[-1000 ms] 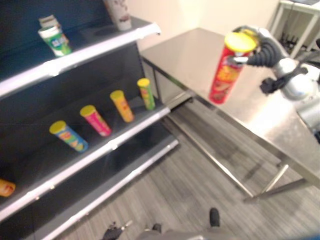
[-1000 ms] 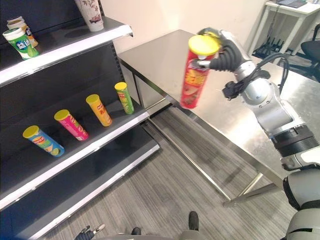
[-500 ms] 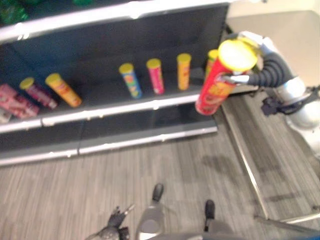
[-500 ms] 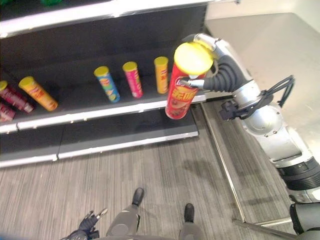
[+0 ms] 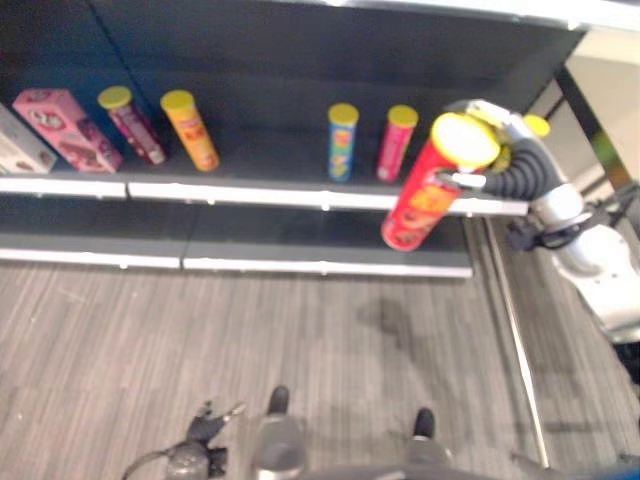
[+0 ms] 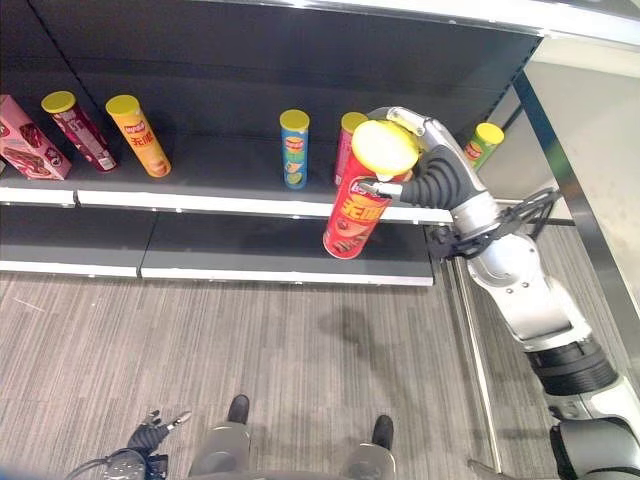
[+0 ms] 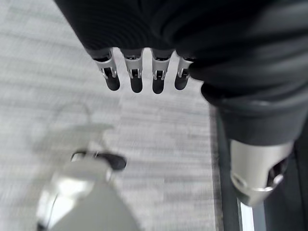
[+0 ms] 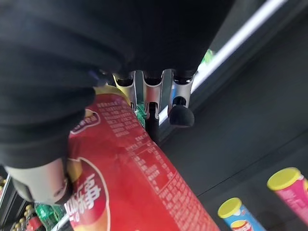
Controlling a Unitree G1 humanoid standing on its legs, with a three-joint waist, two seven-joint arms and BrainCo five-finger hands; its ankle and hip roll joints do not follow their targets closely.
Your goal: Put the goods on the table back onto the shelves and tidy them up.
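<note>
My right hand (image 6: 432,170) is shut on a tall red chip can with a yellow lid (image 6: 362,204), holding it tilted in the air in front of the dark shelf (image 6: 250,203). In the right wrist view the fingers (image 8: 153,98) curl round the red can (image 8: 139,183). On the shelf stand a blue can (image 6: 294,148), a pink can (image 5: 396,143), a green can (image 6: 485,144) at the far right, an orange can (image 6: 137,134) and a dark red can (image 6: 76,129). My left hand (image 7: 144,67) hangs over the floor with straight fingers, holding nothing.
A pink box (image 6: 22,138) lies at the shelf's left end. A lower shelf board (image 6: 230,255) runs beneath. A metal table leg (image 6: 555,190) rises at the right, with grey plank floor (image 6: 300,350) in front of the shelf.
The camera has swung further toward the shelf, so the cans and box sit more to the right. My right hand still holds the red can, a little lower in front of the shelf.
</note>
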